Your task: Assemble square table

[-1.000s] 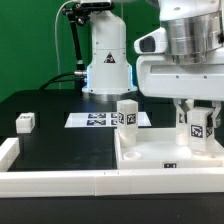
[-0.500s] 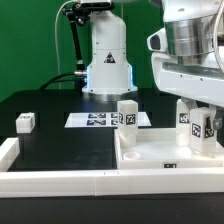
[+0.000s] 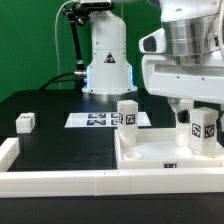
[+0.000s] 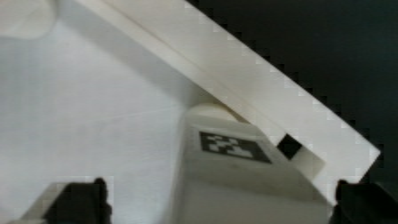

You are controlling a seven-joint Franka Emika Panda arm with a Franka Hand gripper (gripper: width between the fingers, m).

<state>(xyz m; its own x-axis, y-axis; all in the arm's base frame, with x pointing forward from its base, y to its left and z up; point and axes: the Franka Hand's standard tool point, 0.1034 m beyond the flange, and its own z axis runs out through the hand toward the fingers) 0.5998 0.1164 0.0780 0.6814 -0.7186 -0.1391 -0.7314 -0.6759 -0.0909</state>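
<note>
A black worktop (image 3: pixel 60 140) with a white rail (image 3: pixel 60 180) along its near edge and up the exterior view's left side. At far left, a small white leg (image 3: pixel 25 122) lies loose on the worktop, well apart from the other parts. Further right, the marker board (image 3: pixel 92 120) lies flat in front of the robot's white base (image 3: pixel 105 60). Right of centre sits the large white square panel (image 3: pixel 160 155), rimmed side up, with a tagged leg (image 3: pixel 128 113) standing upright at its far left corner. At far right, a second tagged leg (image 3: pixel 203 128) stands upright on the panel, directly under the gripper (image 3: pixel 198 110). In the wrist view the fingertips (image 4: pixel 80 198) stand wide on either side of this leg (image 4: pixel 240 150), open and gripping nothing.
</note>
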